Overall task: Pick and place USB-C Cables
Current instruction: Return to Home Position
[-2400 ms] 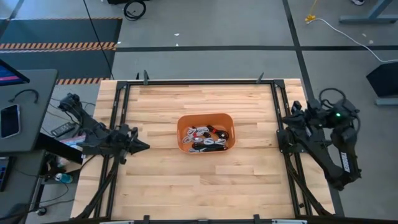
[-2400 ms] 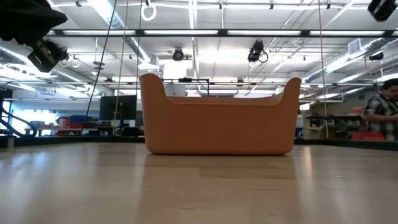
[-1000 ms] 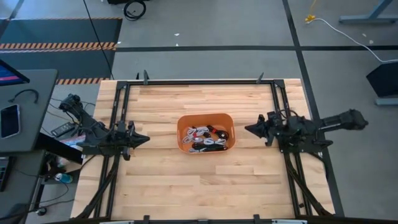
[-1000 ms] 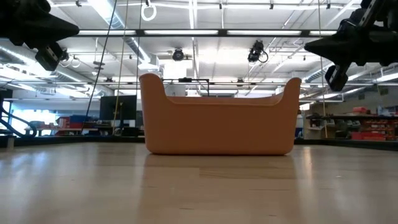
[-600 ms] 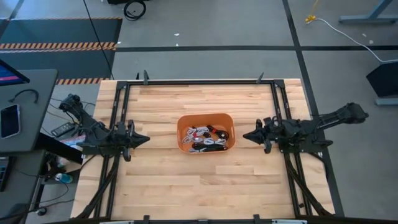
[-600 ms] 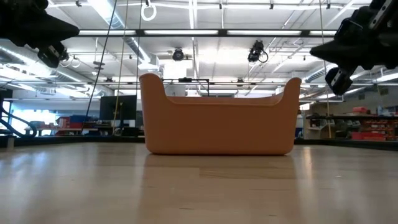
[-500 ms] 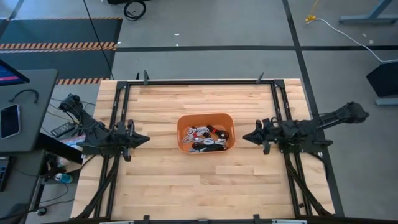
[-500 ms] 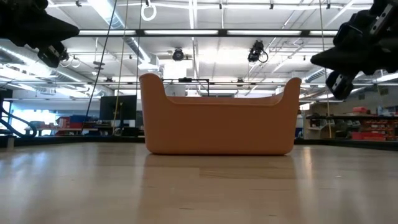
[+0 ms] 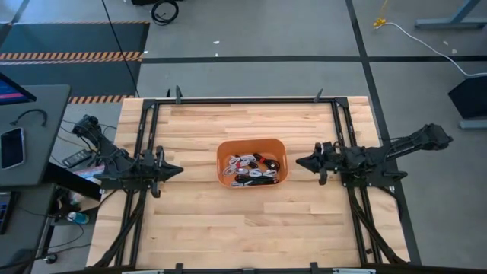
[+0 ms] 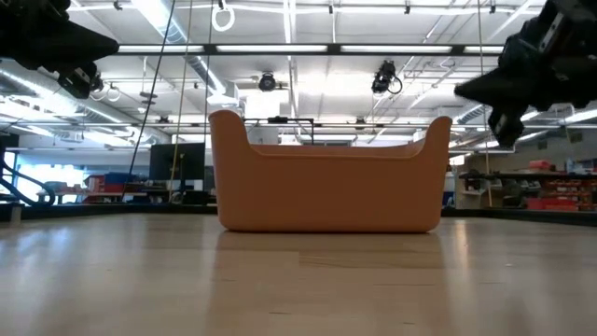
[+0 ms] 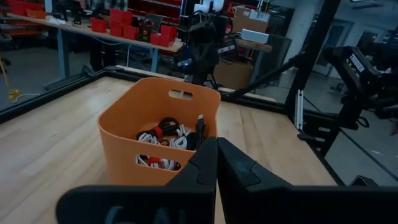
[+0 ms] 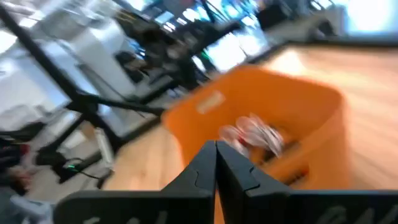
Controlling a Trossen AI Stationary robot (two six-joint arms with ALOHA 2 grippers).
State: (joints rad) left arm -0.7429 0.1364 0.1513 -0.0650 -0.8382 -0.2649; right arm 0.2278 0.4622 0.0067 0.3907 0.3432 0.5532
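An orange bin [image 9: 252, 162] stands mid-table, holding several small coiled cable bundles [image 9: 251, 169], white ones and black ones, one with red. They also show in the bin in the left wrist view [image 11: 165, 134] and, blurred, in the right wrist view [image 12: 255, 134]. My left gripper [image 9: 179, 171] hovers left of the bin, shut, pointing at it, also seen in its wrist view [image 11: 216, 158]. My right gripper [image 9: 298, 162] hovers just right of the bin, shut, pointing at it, also seen in its wrist view [image 12: 216, 155]. In the low view the bin's wall [image 10: 326, 191] hides the cables.
Black frame rails [image 9: 338, 137] run along the table's left, right and far sides. Bare wood [image 9: 243, 228] lies in front of and behind the bin. A desk with a phone [image 9: 11, 147] stands beyond the table's left edge.
My right arm has swung in from beyond the table's right edge toward the bin, then crept a little closer to its right wall, staying above the table. The left arm and the bin have kept still.
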